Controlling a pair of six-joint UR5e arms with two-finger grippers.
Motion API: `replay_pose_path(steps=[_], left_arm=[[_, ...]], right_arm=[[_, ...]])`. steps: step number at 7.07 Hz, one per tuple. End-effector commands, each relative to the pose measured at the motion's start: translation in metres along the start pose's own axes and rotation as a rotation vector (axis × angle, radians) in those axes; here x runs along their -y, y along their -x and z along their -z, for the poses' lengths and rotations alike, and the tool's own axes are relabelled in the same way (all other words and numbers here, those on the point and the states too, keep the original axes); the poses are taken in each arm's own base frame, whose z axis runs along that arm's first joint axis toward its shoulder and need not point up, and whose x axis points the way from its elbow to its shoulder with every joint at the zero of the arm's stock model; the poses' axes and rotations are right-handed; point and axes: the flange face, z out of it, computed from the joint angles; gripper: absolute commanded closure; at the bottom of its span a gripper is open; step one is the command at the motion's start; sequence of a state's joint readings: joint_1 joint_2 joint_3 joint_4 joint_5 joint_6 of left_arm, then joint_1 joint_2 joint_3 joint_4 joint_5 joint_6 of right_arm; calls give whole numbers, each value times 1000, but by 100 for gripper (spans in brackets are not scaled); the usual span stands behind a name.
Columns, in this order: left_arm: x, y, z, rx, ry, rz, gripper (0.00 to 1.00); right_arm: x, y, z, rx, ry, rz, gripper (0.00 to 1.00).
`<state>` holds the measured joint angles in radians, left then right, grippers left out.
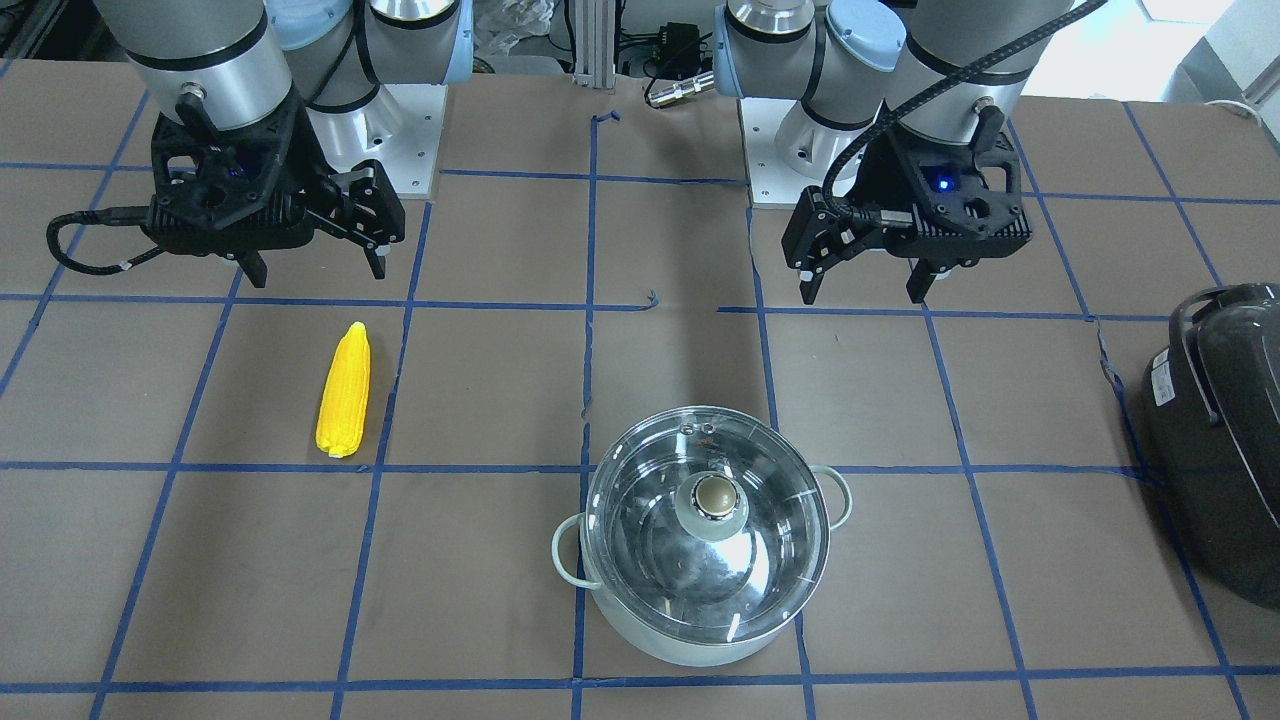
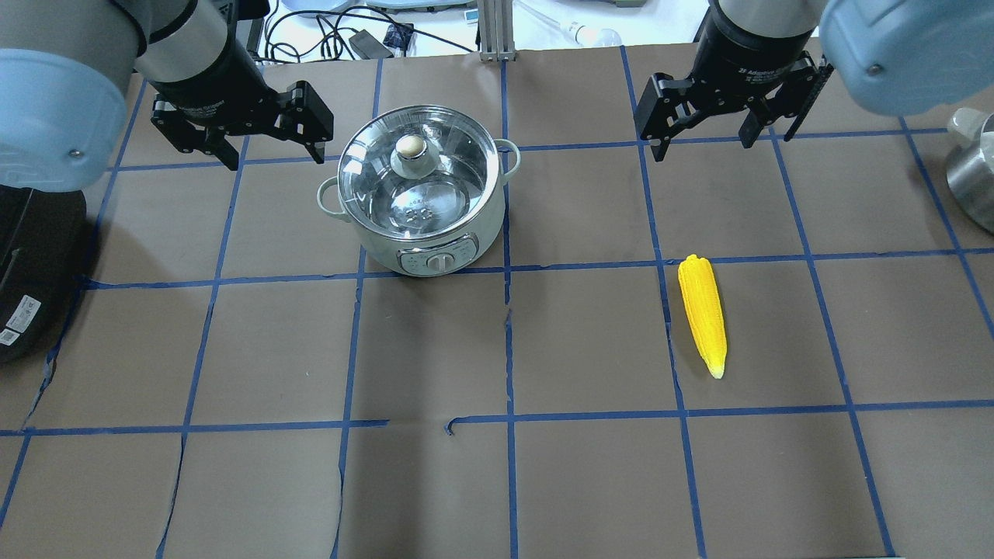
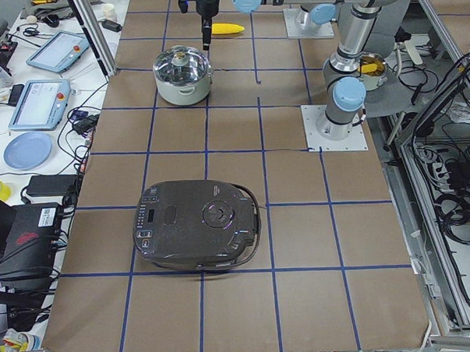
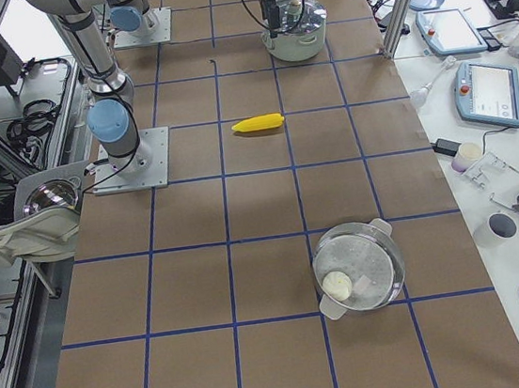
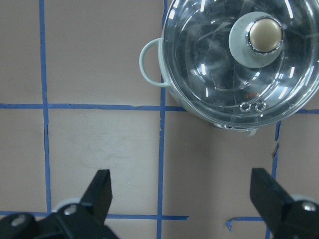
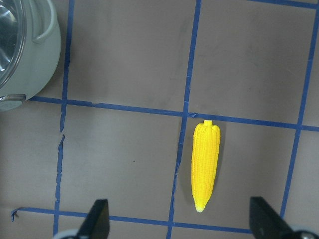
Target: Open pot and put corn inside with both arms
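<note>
cropping pot (image 6: 35, 69) in right wrist view

Nothing legible: print (image 2: 765, 74) on right gripper (image 2: 703, 149) body and stickers (image 2: 15, 317) on dark appliance (image 2: 43, 248) were found too small.

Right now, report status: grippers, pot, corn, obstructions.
Left gripper, right gripper open, empty. Pot shut, lid on. Corn flat on table, apart from pot. Dark appliance off to left, apart from pot.

The lidded pot (image 1: 690, 648) stood well apart from the corn (image 1: 344, 392); the left gripper (image 1: 862, 295) and the right gripper (image 1: 318, 276) hung with fingers spread.
</note>
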<state>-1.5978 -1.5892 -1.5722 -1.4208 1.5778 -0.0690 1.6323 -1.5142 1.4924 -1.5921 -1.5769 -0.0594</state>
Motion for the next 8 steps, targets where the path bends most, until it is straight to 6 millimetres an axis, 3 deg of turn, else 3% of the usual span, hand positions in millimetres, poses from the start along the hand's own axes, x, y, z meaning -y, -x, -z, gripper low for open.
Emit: replay_pose_path(steps=[1,6,7,8], left_arm=[[-1,0,1,4,0,-2,0],[4,8,7,19,-6,10,0],[10,17,5,18,-10,27,0],[18,22,-10,9,13,36,0]], right_arm=[[0,0,-1,0,3,0,0],[2,-3,-7,3,9,9,0],[2,-4,-8,1,14,-1,0],[3,-6,-9,1,14,5,0]])
